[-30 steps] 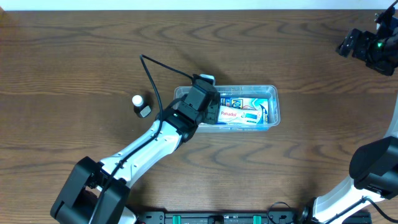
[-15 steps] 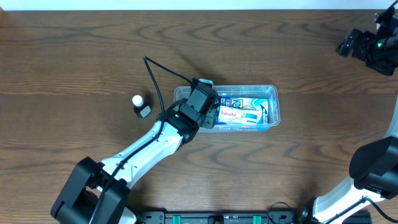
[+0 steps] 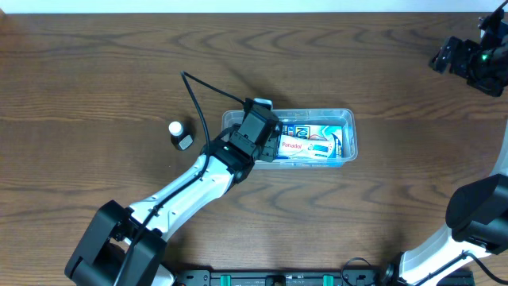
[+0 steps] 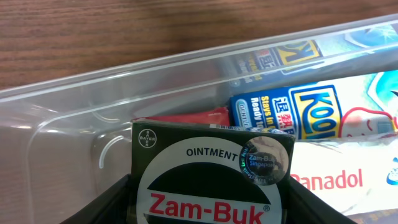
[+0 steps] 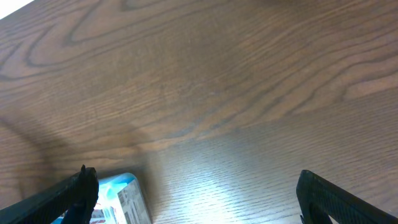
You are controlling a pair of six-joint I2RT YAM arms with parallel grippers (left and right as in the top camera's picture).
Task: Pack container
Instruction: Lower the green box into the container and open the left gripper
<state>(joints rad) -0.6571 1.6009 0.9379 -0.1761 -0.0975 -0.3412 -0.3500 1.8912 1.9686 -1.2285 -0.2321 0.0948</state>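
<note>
The clear plastic container [image 3: 350, 117] lies at the table's middle and holds a Panadol box [image 3: 295, 146] and blue packets. My left gripper [image 3: 265, 140] is over its left end, shut on a dark green Zam-Buk ointment box [image 4: 205, 165] held just inside the tub's left wall [image 4: 81, 109]. In the left wrist view the fingers [image 4: 208, 202] flank the box, with the Panadol box [image 4: 329, 180] and a blue Kool packet [image 4: 298, 106] beyond it. My right gripper [image 3: 459, 57] is open and empty, raised at the far right [image 5: 196, 193].
A small dark bottle [image 3: 175, 128] with a white cap is on the wood table left of the container. A black cable [image 3: 194, 99] loops over the table behind my left arm. Blue packets [image 5: 121, 196] show at the lower left of the right wrist view.
My left gripper has barely moved, still holding the Zam-Buk box. The right arm has not moved.
</note>
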